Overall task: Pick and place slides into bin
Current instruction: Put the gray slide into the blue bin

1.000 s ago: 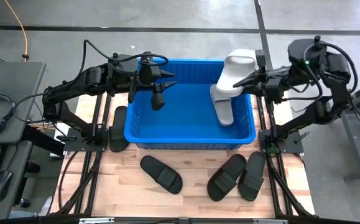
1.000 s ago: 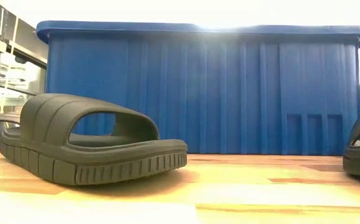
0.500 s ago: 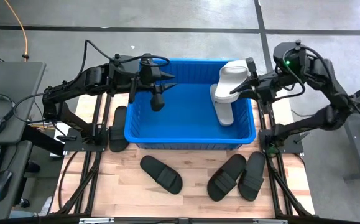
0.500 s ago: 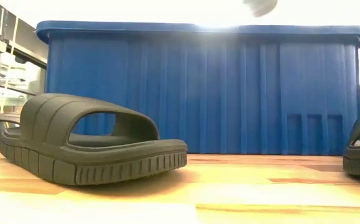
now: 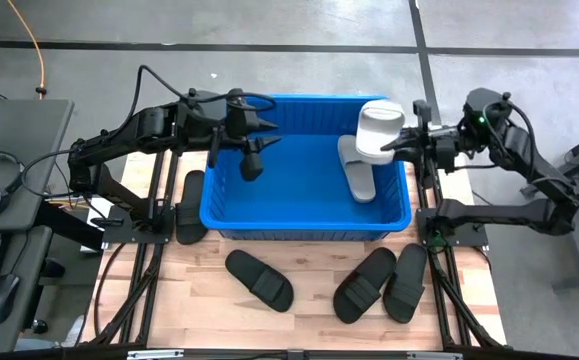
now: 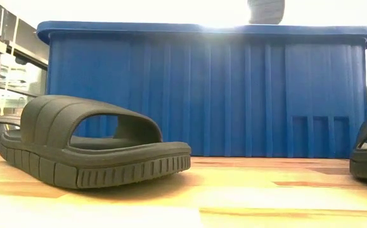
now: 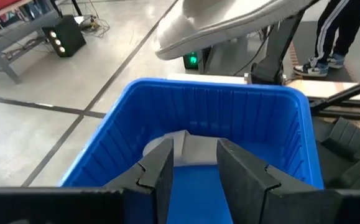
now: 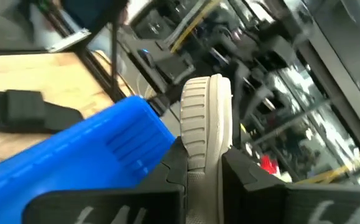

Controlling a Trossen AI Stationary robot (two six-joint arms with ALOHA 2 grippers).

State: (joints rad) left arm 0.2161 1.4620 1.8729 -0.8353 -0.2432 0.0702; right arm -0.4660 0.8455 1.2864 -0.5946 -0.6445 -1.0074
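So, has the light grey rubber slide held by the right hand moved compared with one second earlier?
Yes. In the high view the light grey rubber slide, held by the right hand, now hangs lower over the bright blue plastic bin, just inside its right rim.

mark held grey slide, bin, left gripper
held grey slide [image 5: 379, 129]: high view, on its upturned sole.
bin [image 5: 304, 219]: high view, on its front rim.
left gripper [image 5: 265, 139]: high view, midway between its fingertips.

Wooden table top [image 5: 309, 310] carries the blue bin [image 5: 299, 217] at its rear. Three black slides lie in front of it (one alone [image 5: 259, 279], two side by side [image 5: 364, 284] [image 5: 406, 282]); a fourth [image 5: 190, 206] lies beside the bin's left wall.
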